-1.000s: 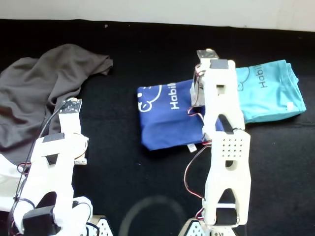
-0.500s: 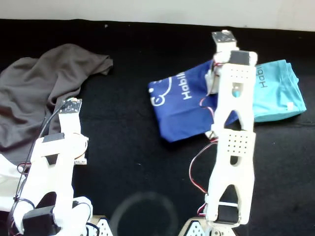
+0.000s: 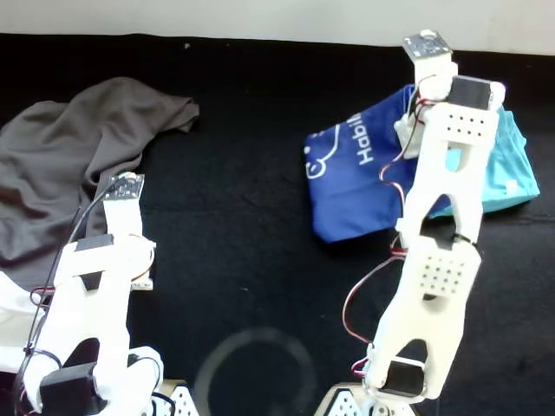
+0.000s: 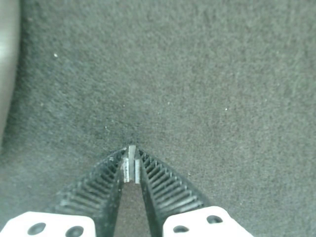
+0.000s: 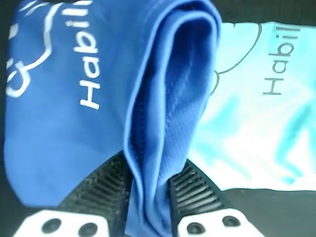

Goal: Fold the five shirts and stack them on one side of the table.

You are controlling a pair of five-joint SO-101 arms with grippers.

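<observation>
Blue shirt [image 3: 355, 186], folded and printed in white, sits in the upper right of the high view, tilted so that its far corner points toward the back edge of the table [image 3: 243, 260]. The right gripper [image 5: 155, 165] is clamped on it: in the right wrist view a thick bunched fold of blue cloth runs up between the 2 ribbed black fingers [image 5: 98, 185], which press on it from both sides.

A teal shirt [image 3: 512, 169], also folded, lies flat just behind and to the right of the blue one, at the right edge of the high view. The right arm [image 3: 438, 260] stretches from the bottom of the frame up across where the 2 shirts meet. Whether the blue cloth rests on the teal one I cannot tell.

A grey shirt [image 3: 78, 156] lies crumpled and unfolded in the upper left of the high view, well apart from the other 2.

The left arm [image 3: 95, 295] stands in the lower left, just beside the grey shirt's near edge. The left gripper [image 4: 129, 165] is pinched together with nothing in it, its tips meeting above the dark table covering.
</observation>
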